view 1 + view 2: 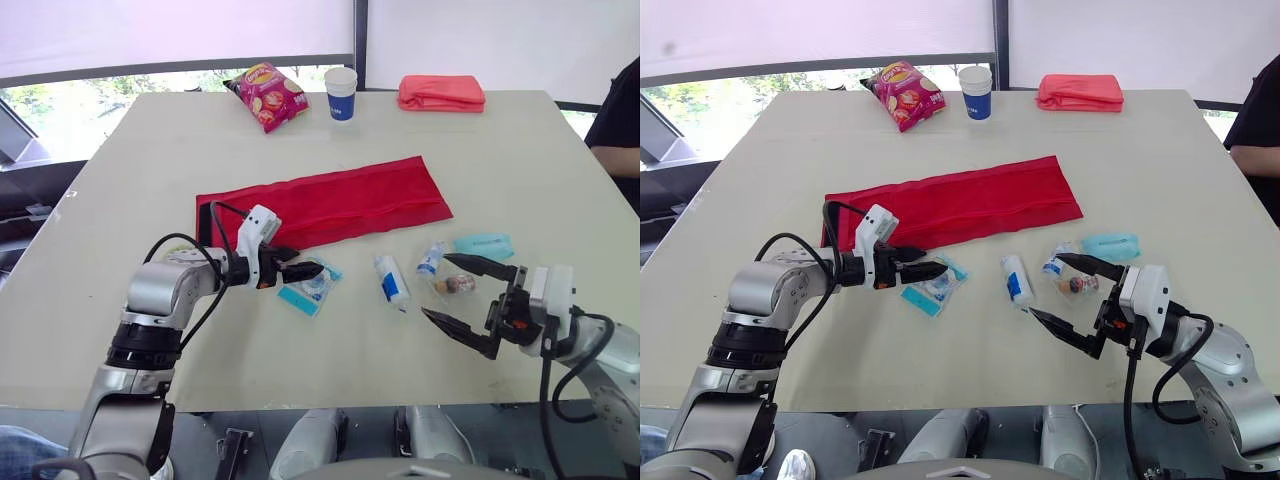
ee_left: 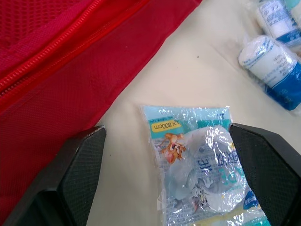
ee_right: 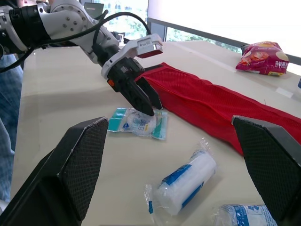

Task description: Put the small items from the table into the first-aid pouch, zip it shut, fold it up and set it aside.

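The red first-aid pouch (image 1: pixel 325 205) lies unfolded flat across the middle of the table. Just in front of it lies a clear packet with blue print (image 1: pixel 310 285). My left gripper (image 1: pixel 308 270) hovers low over that packet, open, with the packet (image 2: pixel 197 165) lying between its fingers (image 2: pixel 80 174). To the right are a white-and-blue bandage roll (image 1: pixel 392 280), a smaller roll (image 1: pixel 432 260), a teal packet (image 1: pixel 484 244) and a small brown item (image 1: pixel 460 284). My right gripper (image 1: pixel 436 287) stands open and empty beside the brown item, pointing toward the bandage roll (image 3: pixel 186 181).
A chip bag (image 1: pixel 267 95), a paper cup (image 1: pixel 341 93) and a folded red cloth (image 1: pixel 441 93) sit along the table's far edge. A person in black (image 1: pixel 620 120) is at the right side. The near table edge runs well short of both grippers.
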Motion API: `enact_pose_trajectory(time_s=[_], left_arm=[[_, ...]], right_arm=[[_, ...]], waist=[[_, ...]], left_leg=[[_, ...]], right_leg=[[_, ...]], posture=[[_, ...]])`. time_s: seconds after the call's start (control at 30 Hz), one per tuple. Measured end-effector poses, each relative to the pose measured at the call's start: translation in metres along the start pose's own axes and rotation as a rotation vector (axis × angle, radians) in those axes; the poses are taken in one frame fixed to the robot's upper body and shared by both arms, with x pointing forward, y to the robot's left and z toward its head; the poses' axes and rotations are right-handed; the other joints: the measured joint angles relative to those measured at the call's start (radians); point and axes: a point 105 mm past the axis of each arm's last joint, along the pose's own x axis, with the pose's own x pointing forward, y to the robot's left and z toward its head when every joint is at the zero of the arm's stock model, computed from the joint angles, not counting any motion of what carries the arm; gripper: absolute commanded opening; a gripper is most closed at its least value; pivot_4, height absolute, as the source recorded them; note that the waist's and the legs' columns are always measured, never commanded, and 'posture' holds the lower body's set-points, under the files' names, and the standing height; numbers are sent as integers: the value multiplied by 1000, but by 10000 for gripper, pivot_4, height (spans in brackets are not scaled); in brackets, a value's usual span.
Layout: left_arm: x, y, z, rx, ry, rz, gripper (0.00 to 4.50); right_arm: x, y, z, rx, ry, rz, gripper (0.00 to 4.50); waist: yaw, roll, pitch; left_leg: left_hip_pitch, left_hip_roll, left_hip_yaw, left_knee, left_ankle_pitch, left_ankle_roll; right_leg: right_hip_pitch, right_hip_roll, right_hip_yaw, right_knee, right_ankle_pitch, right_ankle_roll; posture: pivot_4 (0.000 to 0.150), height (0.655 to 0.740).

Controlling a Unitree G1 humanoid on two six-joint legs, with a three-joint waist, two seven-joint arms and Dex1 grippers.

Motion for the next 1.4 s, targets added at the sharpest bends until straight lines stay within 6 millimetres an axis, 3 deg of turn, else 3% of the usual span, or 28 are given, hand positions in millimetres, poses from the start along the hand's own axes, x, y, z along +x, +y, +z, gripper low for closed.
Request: enact_pose_trajectory(time_s=[0.03, 0.1, 0.13, 0.27, 0.3, 0.63, 0.7, 0.83, 0.97, 1.07, 1.17, 1.33, 1.4], left_arm=[[0, 0, 0, 8, 7, 4, 29910], [-1, -1, -2, 31, 29, 9, 21031], [0, -3, -3, 34, 34, 2, 20203], [-1, -15, -10, 79, 80, -41, 1124], [-2, -16, -11, 82, 84, -44, 370], [-5, -27, -17, -174, 22, -84, 370], [-4, -31, -8, -234, -44, -87, 370], [-6, -39, 49, -327, -339, -46, 370], [-1, -63, 92, -441, -555, -58, 370], [6, -77, 107, -503, -613, -65, 370], [-3, -64, 107, -538, -650, 51, 370], [-3, -68, 112, -532, -664, 47, 370], [-3, -72, 115, -525, -673, 30, 370]], right_arm=[[0, 0, 0, -1, 1, -1, 45000], [0, -1, 1, -4, 3, -6, 45000], [0, 0, 1, -5, 3, -6, 45000], [0, 0, 2, -6, 5, -7, 45000], [0, 0, 2, -6, 5, -7, 45000], [1, -3, 0, 9, 20, -36, 45000], [5, -8, -3, 15, 46, -74, 45000], [24, -25, -5, 88, 69, -223, 45000], [50, -32, 0, 230, 7, -318, 45000], [74, -33, 9, 331, -70, -342, 45000], [90, -37, 14, 445, -114, -387, 45000], [107, -39, 24, 523, -167, -403, 45000], [109, -41, 20, 546, -153, -423, 45000]], waist=[[0, 0, 0], [0, 0, 0], [1, 0, 0], [1, 0, -1], [1, 0, -1], [1, -2, 0], [2, -2, 1], [5, -5, 2], [7, -6, 1], [3, -7, 2], [0, -7, 2], [2, -7, 2], [2, -7, 2]], left_leg=[[0, 0, 0, 0, 0, 0], [0, 0, 0, 0, 0, 0], [0, 0, 0, 0, 0, 0], [0, 0, 0, 0, 0, 0], [0, 0, 0, 0, 0, 0], [0, 0, 0, 0, 0, 1], [-1, 0, 0, 1, 0, 0], [-6, 1, -2, 7, 0, -5], [-11, 1, -2, 12, 0, -6], [-13, 2, 0, 13, 2, -7], [-13, 4, 1, 12, 4, -10], [-13, 5, 1, 12, 6, -12], [-14, 4, 1, 12, 6, -12]], right_leg=[[0, 0, 0, 0, 0, 0], [0, 0, 0, 0, 0, 0], [0, 0, 0, 0, 0, 0], [0, 0, 1, 0, 1, -2], [0, 0, 1, 0, 1, -2], [0, 0, 0, 0, 0, 0], [-1, 0, 0, 1, 0, 0], [-4, 1, -2, 3, 2, -1], [-7, 2, -2, 3, 6, 0], [-10, 4, 1, 3, 9, 0], [-12, 7, 1, 6, 10, -3], [-13, 8, 1, 7, 11, -4], [-13, 9, 1, 7, 12, -3]], posture=[[1500, 7395], [1500, 7395], [1500, 7395], [1500, 7395], [1500, 7395], [1500, 7395], [1500, 7395], [1500, 7395], [1500, 7395], [1500, 7395], [1500, 7395], [1500, 7395], [1500, 7395]])
